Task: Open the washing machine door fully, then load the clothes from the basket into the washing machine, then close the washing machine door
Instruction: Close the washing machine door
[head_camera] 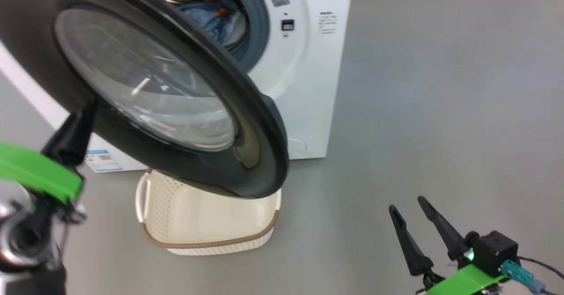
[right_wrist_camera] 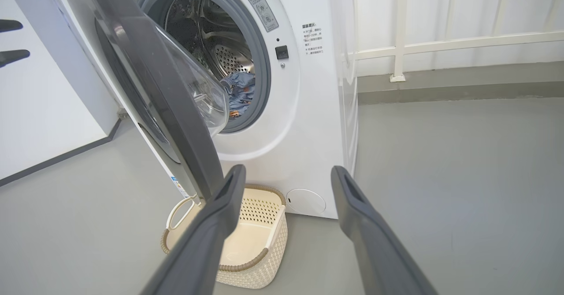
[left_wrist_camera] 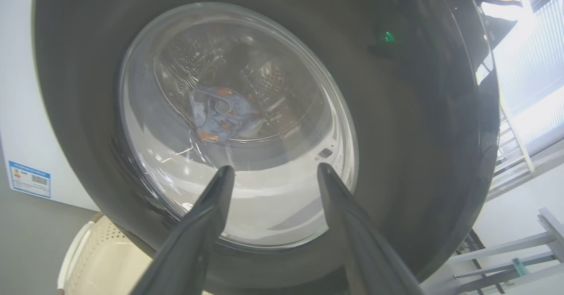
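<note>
The washing machine door [head_camera: 145,88], black-rimmed with a glass bowl, stands about half open in front of the white washing machine [head_camera: 308,88]. Light blue clothes [right_wrist_camera: 240,92] with orange print lie in the steel drum, and I see the same clothes [left_wrist_camera: 220,116] through the glass. The cream basket [right_wrist_camera: 260,237] sits on the floor under the door, and the part of its inside that shows is bare. My left gripper [left_wrist_camera: 274,170] is open and empty, pointing at the door's outer face. One of its fingers [head_camera: 72,132] shows by the rim. My right gripper [right_wrist_camera: 288,172] is open and empty, well back.
A blue label [left_wrist_camera: 29,179] marks the machine's lower front. Grey floor [head_camera: 440,110] stretches to the right of the machine. A white railing [right_wrist_camera: 440,44] and wall stand behind it. A white wall panel [right_wrist_camera: 39,110] closes off the left side.
</note>
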{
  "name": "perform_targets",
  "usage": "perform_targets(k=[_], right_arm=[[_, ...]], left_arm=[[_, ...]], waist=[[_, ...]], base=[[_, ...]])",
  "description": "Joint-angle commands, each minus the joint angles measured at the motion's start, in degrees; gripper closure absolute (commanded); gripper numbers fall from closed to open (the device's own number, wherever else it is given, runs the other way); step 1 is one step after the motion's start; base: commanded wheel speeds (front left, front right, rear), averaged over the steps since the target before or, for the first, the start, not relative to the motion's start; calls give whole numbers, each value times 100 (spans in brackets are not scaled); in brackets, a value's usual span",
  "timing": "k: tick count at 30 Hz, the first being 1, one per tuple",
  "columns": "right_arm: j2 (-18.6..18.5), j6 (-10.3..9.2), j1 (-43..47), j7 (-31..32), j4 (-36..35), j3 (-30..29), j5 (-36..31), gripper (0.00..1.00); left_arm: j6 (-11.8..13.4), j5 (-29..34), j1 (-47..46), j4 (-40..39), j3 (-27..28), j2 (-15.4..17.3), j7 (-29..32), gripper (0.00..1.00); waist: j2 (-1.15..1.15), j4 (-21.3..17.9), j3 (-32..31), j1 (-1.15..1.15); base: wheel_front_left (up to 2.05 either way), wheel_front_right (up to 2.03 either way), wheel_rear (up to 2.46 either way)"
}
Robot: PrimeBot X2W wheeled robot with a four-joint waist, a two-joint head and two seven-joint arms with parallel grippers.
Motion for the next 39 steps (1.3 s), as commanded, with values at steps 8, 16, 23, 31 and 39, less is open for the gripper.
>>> perform_targets(k=[8, 16, 23, 31, 39], right_arm=[[-133, 9, 167, -28, -205, -12, -81, 0], [-181, 9, 265, -28, -243, -97, -101, 0], [-166, 9, 333, -28, -226, -167, -98, 0], [-145, 9, 440, -28, -207, -266, -104, 0], [-118, 9, 570, -28, -44, -451, -80, 0]], left_arm=[[-284, 1071, 1150, -423, -520, 231, -1605, 0], [-306, 2059, 2113, 202, -1384, 299, -3644, 0], [-307, 2668, 2368, 1015, -1672, 296, -4470, 0], [-308, 3201, 2618, 797, -1276, -20, -4500, 0], [-308, 3536, 2878, 544, -1182, -171, -4501, 0]], waist=[[0, 302, -198, 0], [0, 309, -283, 0], [0, 253, -356, 0], [0, 227, -442, 0], [0, 240, -510, 0]], base=[[0, 0, 0], [0, 0, 0], [0, 0, 0], [0, 0, 0], [0, 0, 0]])
